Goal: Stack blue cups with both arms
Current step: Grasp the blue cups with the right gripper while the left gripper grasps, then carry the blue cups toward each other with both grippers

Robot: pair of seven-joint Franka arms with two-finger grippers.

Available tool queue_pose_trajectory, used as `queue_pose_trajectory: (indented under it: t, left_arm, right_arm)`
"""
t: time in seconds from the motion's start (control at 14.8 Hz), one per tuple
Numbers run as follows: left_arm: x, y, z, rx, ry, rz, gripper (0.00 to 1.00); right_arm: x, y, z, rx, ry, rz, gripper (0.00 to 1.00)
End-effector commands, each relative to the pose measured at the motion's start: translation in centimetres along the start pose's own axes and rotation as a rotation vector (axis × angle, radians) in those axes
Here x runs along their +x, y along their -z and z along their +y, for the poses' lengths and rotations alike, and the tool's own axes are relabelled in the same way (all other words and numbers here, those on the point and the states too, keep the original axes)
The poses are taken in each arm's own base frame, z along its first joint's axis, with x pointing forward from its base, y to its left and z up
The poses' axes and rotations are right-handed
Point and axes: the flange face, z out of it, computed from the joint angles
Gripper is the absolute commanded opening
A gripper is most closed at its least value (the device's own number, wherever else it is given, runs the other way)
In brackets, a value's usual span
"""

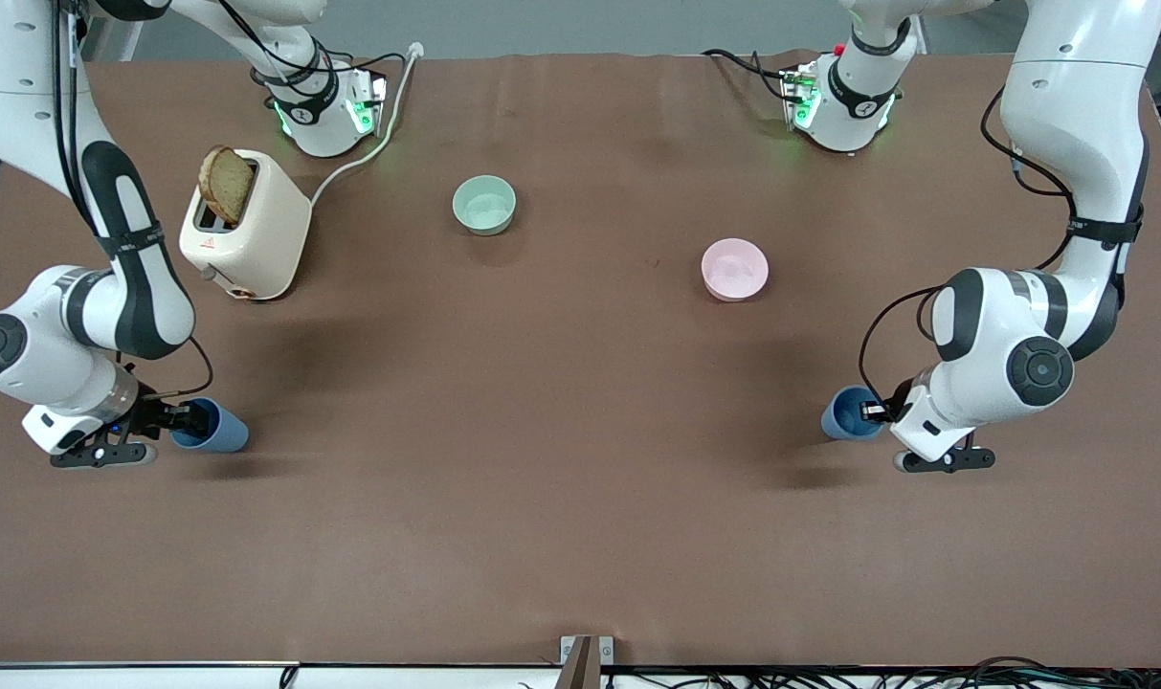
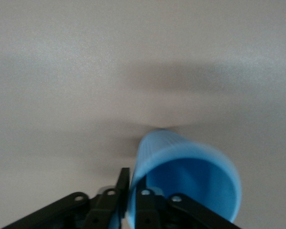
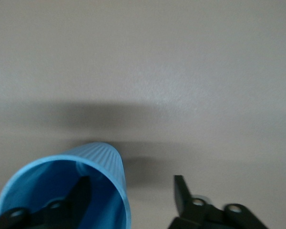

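Left wrist view showed the left gripper (image 2: 131,191) pinching the rim of one blue cup (image 2: 188,183), wall between closed jaws. The right gripper (image 3: 131,191) stood open, one finger inside the other blue cup (image 3: 66,183). That thin pinch could slip and tip the cup.

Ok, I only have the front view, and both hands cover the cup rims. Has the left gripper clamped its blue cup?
Observer: Yes. In the left wrist view the left gripper is shut on the wall of the left arm's blue cup, with one finger inside the rim and one outside.
Operator: And the right one?
Observer: Not clamped. The right gripper is open. Its inner finger sits inside the right arm's blue cup, while the outer finger stands apart from the cup's wall.
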Motion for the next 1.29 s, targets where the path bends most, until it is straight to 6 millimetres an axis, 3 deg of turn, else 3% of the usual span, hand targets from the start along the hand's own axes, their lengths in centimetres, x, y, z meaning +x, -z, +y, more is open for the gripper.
queue_pose_trajectory:
  t: [0.0,0.14,0.27,0.47,0.68,0.81,0.95,1.22]
  left_arm:
    - [-0.6,3.2,0.9,0.014,0.004,0.013,0.0]
    - [-1.4,5.3,3.9,0.0,0.001,0.027,0.0]
    - [-2.5,7.2,8.4,-0.033,0.038,0.047,0.0]
    - [-4.9,8.6,16.7,-0.086,0.126,0.048,0.0]
    - [-8.0,8.8,24.9,-0.105,0.185,0.049,0.0]
    - [-9.4,8.1,29.0,-0.117,0.231,0.037,0.0]
    - [-11.7,6.1,33.9,-0.122,0.267,0.014,0.0]
    - [-14.5,2.0,38.7,-0.048,0.339,0.045,0.0]
  right_arm:
    - [-0.4,0.4,-0.4,0.014,-0.012,0.008,0.06]
    - [-0.4,0.4,-0.4,0.026,-0.032,0.008,0.01]
    - [-0.1,1.2,-0.6,0.033,-0.03,0.002,0.01]
    - [1.9,5.7,-0.5,0.051,-0.022,-0.023,0.01]
    - [4.6,11.7,-2.1,0.066,-0.066,-0.048,0.01]
    - [5.8,14.3,-5.3,0.071,-0.122,-0.066,0.01]
    - [6.6,16.0,-10.4,0.071,-0.189,-0.061,0.01]
    - [7.2,17.6,-19.1,0.074,-0.292,-0.045,0.01]
